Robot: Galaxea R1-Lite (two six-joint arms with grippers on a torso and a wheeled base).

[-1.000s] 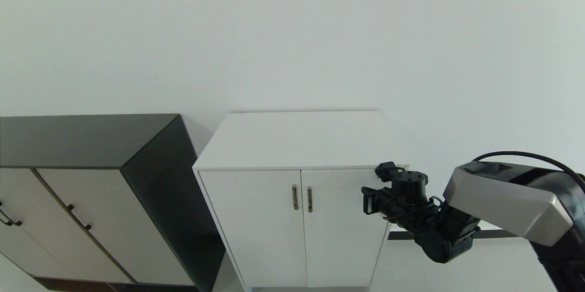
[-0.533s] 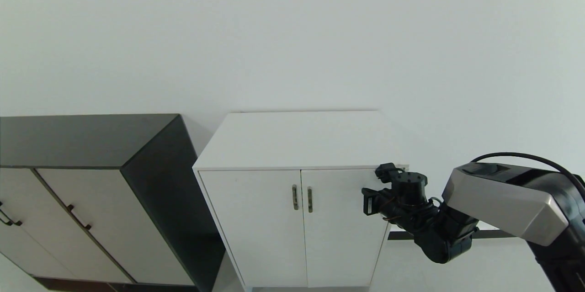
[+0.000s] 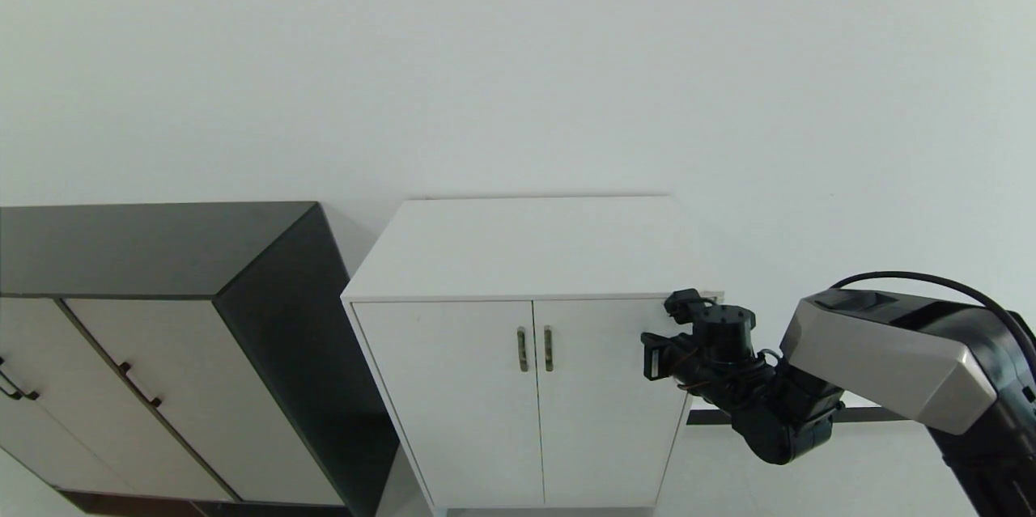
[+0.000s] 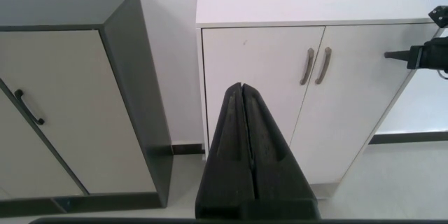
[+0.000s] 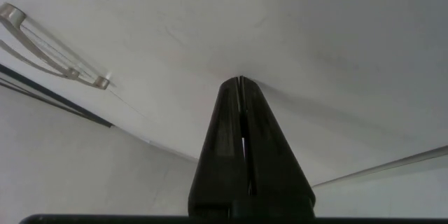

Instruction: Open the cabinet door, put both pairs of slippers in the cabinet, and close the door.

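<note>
Against the far wall, the white cabinet is standing with both doors shut, its two handles lying side by side at the middle seam, and a dark-sided cabinet is sitting just to its left. Over by the upper right corner of the right door, the right gripper is hovering with fingers pressed together on nothing, its tip pointing left; whether it is touching the panel cannot be told. Nearer, well apart from the cabinet, the left gripper is hanging with jaws likewise clenched and empty, facing the left door.
</note>
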